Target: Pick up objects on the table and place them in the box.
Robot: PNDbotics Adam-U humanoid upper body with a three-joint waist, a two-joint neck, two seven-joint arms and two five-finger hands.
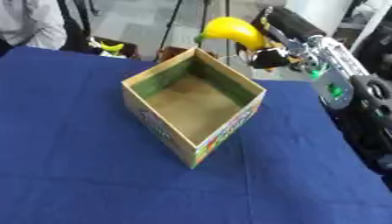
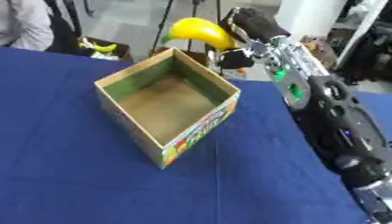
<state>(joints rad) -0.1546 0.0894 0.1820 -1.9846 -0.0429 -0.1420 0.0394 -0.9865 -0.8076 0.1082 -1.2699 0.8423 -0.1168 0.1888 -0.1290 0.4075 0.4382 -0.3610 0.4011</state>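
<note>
Pinching the yellow banana [image 1: 233, 31] by one end, the right hand [image 1: 269, 57] holds it above the far corner of the open cardboard box [image 1: 195, 103], so releasing now would likely drop it near that corner.

The right hand [image 1: 269, 52] holds a yellow banana [image 1: 233, 30] in curled fingers above the far corner of the open cardboard box [image 1: 193, 105] on the blue table [image 1: 69, 144].

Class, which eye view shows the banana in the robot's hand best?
The left eye view: the banana shows larger and clear in the right hand, above the box. The right eye view shows it too, nearer the top edge.
</note>
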